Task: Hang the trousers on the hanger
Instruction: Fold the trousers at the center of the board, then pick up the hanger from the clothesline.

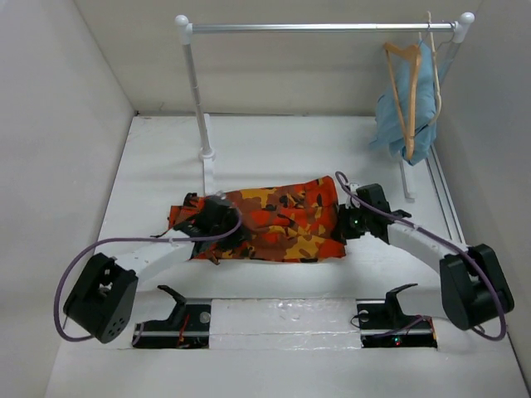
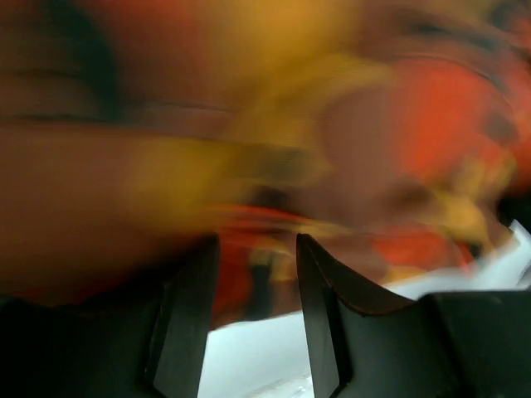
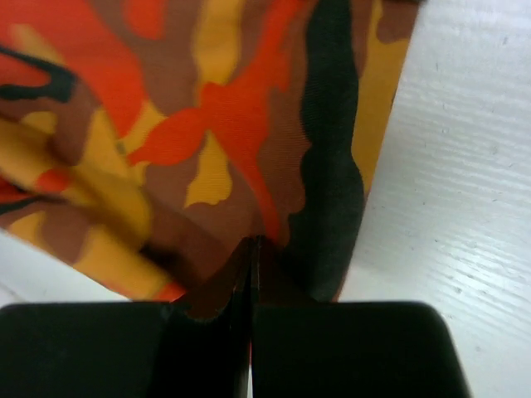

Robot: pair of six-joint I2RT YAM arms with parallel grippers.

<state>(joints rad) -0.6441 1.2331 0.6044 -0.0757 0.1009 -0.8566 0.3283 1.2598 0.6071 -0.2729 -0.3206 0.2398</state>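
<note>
The trousers (image 1: 282, 220) lie in a crumpled heap in the middle of the table (image 1: 274, 149), between my two arms. They are orange, red, yellow and brown.

My left jaws are over the left half of the heap. They stand apart, with a gap between the fingers (image 2: 187, 315). Cloth shows past the tips, but my left wrist view is too blurry to tell if any of it is caught.

My right jaws are at the right end of the heap. They are clenched tight, with no gap at all. Their tips sit on the trousers, close to the cloth's edge, where a dark stripe runs beside the white table. I cannot tell if a bit of cloth is nipped between them.

The hanger (image 1: 408, 141) is well apart from the trousers. It hangs on the rail (image 1: 323, 27) at the far right corner, right up against a blue cloth (image 1: 386, 112). A second, paler hanger (image 1: 433, 66) hangs just beside it
</note>
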